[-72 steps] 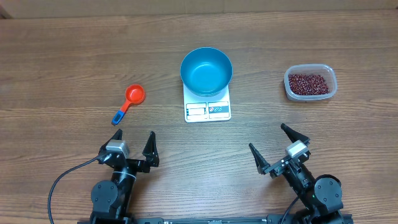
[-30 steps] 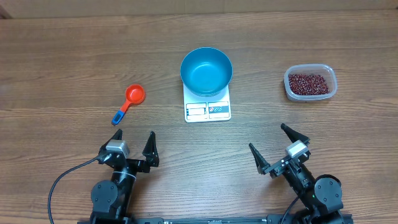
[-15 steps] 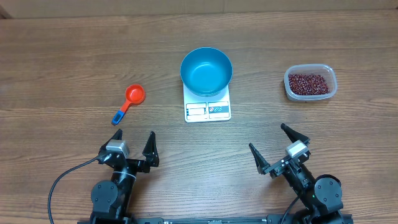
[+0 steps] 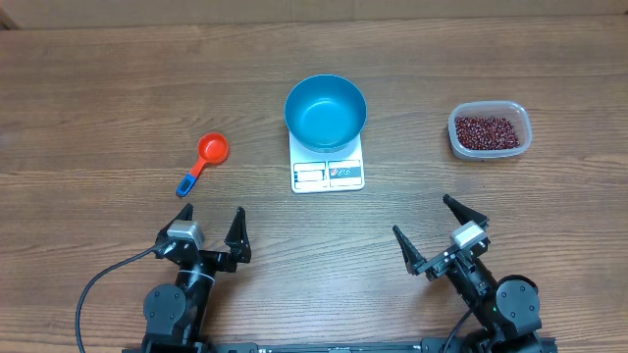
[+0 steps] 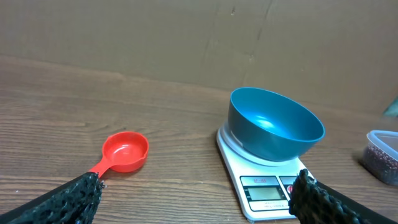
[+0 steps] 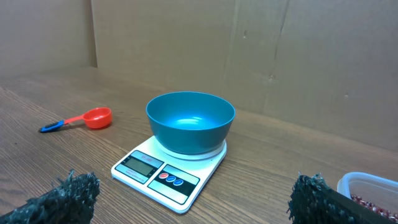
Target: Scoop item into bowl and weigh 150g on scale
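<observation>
The bowl (image 4: pixel 326 113) sits on the scale (image 4: pixel 328 173) at mid-table and covers its far part, so only the near strip with the display and buttons shows. The digits on the display are too small to read in any view. The inside of the bowl shows bare blue. The beans (image 4: pixel 486 131) lie in a clear tub (image 4: pixel 491 151) to the right, well apart from the scale. From above they read as a speckled dark red heap and single beans can be made out. The left wrist view cuts the tub at its right edge, and the right wrist view catches only a corner of it at the lower right. An orange scoop (image 4: pixel 204 160) with a blue-tipped handle lies on the table (image 4: pixel 98 88) to the left of the scale, cup up. In the left wrist view its handle end is hidden behind a finger. The left gripper (image 4: pixel 212 211) hangs near the front edge with its jaws spread wide, holding nothing. The right gripper (image 4: pixel 422 217) is the same on its side, turned at an angle. In each wrist view only the dark, rough fingers (image 5: pixel 81 194) show, poking in at the bottom corners with the rest out of frame. Both arm bases are cut off by the bottom edge of the overhead view.
</observation>
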`<action>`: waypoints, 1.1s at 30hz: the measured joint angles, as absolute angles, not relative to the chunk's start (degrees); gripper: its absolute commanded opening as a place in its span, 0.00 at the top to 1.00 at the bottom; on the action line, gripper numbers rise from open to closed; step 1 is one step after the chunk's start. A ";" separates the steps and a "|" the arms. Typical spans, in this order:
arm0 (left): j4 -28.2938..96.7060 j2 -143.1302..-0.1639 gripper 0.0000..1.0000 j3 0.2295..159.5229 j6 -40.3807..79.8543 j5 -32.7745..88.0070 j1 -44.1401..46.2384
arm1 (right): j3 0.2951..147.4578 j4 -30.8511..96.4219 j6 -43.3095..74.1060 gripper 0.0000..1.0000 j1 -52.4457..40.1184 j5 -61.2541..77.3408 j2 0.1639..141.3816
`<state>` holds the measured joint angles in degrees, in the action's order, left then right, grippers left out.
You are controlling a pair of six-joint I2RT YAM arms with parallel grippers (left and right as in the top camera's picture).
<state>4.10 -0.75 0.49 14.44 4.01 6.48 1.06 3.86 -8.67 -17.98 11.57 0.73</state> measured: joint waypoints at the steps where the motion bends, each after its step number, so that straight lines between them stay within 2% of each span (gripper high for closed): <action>1: 4.10 -0.75 0.01 0.49 14.44 3.86 6.48 | 1.06 3.90 -8.67 0.00 -17.98 11.60 0.73; 22: 4.99 -0.75 0.00 0.80 14.85 5.04 6.48 | 1.06 3.86 -8.64 0.00 -17.98 11.57 0.73; 28: 16.67 -1.74 0.00 7.99 14.68 5.37 6.48 | 1.06 3.86 -8.67 0.00 -17.98 11.60 0.73; 33: 22.59 -8.69 0.00 19.99 12.80 3.42 6.48 | 1.06 3.86 -8.64 0.00 -17.98 11.57 0.73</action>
